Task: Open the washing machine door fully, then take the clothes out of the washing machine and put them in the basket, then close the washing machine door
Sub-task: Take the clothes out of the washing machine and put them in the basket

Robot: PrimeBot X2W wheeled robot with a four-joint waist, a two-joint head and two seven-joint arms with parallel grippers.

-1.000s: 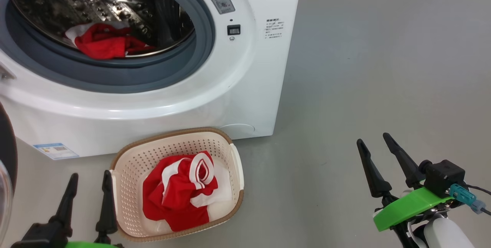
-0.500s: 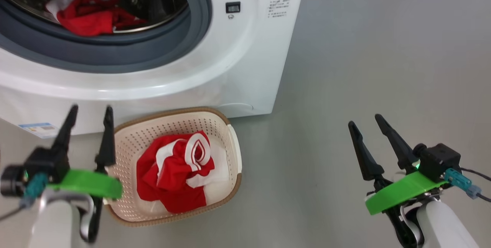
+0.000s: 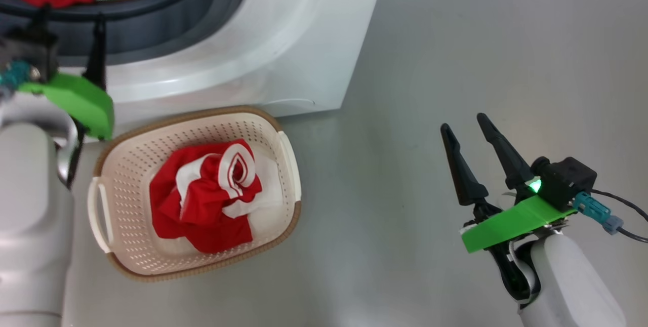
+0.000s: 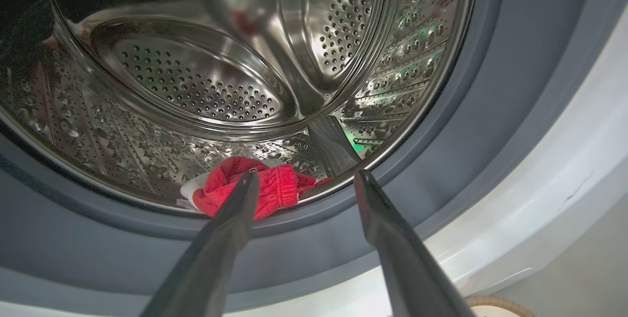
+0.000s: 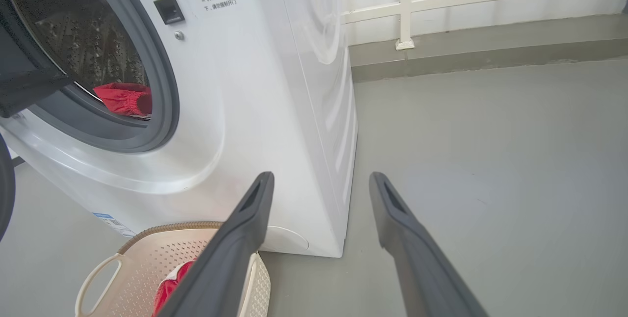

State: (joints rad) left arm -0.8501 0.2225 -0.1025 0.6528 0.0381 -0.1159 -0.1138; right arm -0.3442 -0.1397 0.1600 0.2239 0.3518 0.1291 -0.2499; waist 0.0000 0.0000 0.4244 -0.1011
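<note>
Now: L hand (image 3: 73,13) is up at the washing machine (image 3: 253,38) mouth, fingers spread wide, nothing between them. It's aimed into the drum (image 4: 196,76) because one red garment (image 4: 260,192) lies at the drum's front lip, just behind the grey gasket (image 4: 490,86). Prob. lining up a 2nd pick.

Basket (image 3: 131,165) sits on the floor (image 3: 455,38) just below the mouth, so a short carry. One red-white garment (image 3: 202,195) is already in it.

R hand (image 3: 462,121) is parked well to the right over bare floor, spread, empty, out of the way.

Vs 1 s ago:
- L hand was beside the basket's left rim and has since moved forward to the mouth.
- Head cam has tipped down, so the machine sliding up-frame is cam shift, not a move.
- Garments, basket, R hand: no real change.
</note>
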